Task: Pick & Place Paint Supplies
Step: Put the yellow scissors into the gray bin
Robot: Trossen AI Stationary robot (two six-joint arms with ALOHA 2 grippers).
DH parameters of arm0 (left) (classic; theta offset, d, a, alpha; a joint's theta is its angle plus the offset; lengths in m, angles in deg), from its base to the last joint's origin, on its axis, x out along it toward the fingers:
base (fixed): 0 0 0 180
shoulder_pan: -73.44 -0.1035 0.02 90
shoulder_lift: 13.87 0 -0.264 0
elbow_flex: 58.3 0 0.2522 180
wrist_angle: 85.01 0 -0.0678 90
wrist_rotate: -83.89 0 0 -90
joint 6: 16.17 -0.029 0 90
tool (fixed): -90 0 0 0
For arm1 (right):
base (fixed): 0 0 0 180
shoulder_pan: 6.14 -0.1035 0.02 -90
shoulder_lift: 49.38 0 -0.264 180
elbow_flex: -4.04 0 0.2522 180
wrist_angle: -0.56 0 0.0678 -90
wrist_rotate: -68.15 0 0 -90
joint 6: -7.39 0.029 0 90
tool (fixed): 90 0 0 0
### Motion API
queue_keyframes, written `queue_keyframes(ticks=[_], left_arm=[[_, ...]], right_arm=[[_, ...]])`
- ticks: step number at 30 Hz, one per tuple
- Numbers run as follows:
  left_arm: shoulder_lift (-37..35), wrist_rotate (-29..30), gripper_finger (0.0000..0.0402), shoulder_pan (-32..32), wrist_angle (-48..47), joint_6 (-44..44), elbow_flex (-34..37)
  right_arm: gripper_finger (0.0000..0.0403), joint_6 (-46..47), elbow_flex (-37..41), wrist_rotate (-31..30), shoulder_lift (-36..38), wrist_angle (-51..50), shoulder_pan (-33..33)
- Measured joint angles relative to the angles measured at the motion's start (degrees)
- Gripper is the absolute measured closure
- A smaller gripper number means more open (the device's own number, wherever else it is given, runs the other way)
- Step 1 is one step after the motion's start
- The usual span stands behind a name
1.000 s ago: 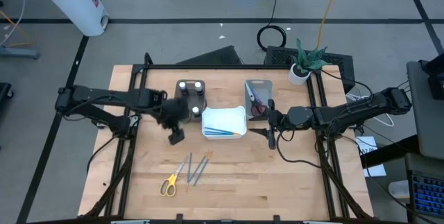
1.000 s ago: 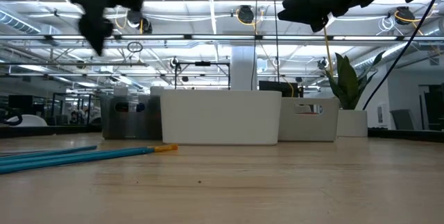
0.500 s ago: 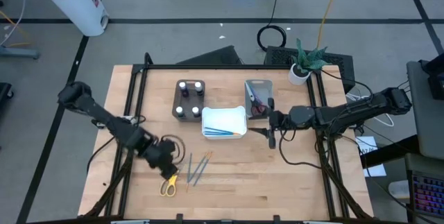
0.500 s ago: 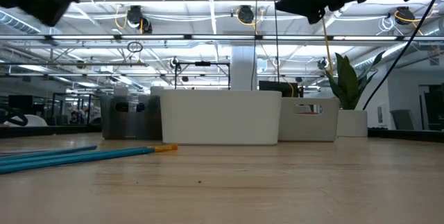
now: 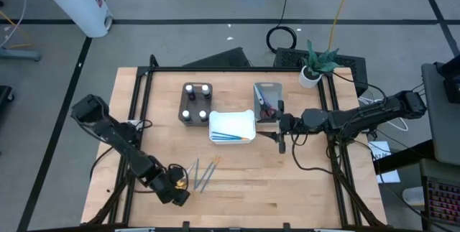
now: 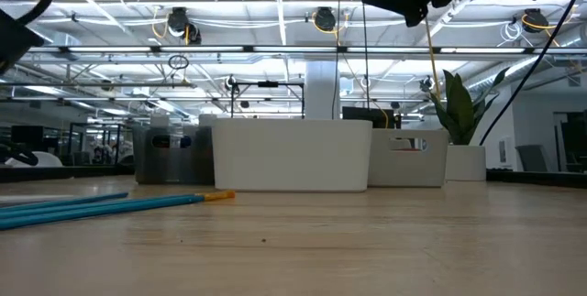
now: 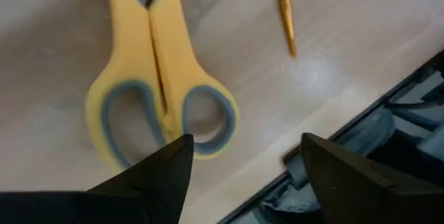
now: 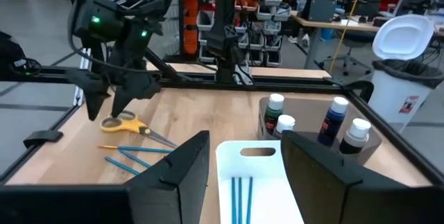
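The yellow scissors (image 7: 156, 85) lie flat on the table near its near-left corner, handles toward the near edge. My left gripper (image 7: 243, 182) hangs open just above the handle loops, fingers pointing down; in the high view it (image 5: 175, 186) covers the handles. Three teal brushes (image 5: 205, 173) lie beside the scissors. My right gripper (image 8: 243, 182) is open and holds nothing, raised over the table (image 5: 280, 137) right of the white tray. Paint bottles (image 5: 197, 103) stand in the brown tray.
The white tray (image 5: 231, 127) holds teal brushes. The grey tray (image 5: 267, 101) holds red-handled scissors. A potted plant (image 5: 315, 65) stands at the far right corner. The black table frame rail (image 7: 388, 127) runs close beside the scissors. Bare wood lies along the near edge.
My left arm has swung from beside the brown tray toward the table's near-left corner and come down over the yellow scissors. The scissors and brushes have not moved.
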Motion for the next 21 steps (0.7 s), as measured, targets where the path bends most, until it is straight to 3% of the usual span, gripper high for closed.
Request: queue_keyframes(ticks=[8, 11, 21], left_arm=[[2.86, 4.64, 0.0150, -1.13, 0.50, 0.21, -0.28], [1.44, 5.17, 0.0159, -1.55, 0.25, 0.28, -0.13], [-6.14, 15.61, 0.0185, 1.90, -9.25, 0.91, -2.66]], right_arm=[[0.0234, 2.36, 0.00, 0.02, 0.00, 0.37, 0.00], [0.0234, 3.48, 0.00, 0.02, 0.00, 0.37, 0.00], [0.0234, 5.13, 0.00, 0.03, 0.00, -0.62, 0.00]])
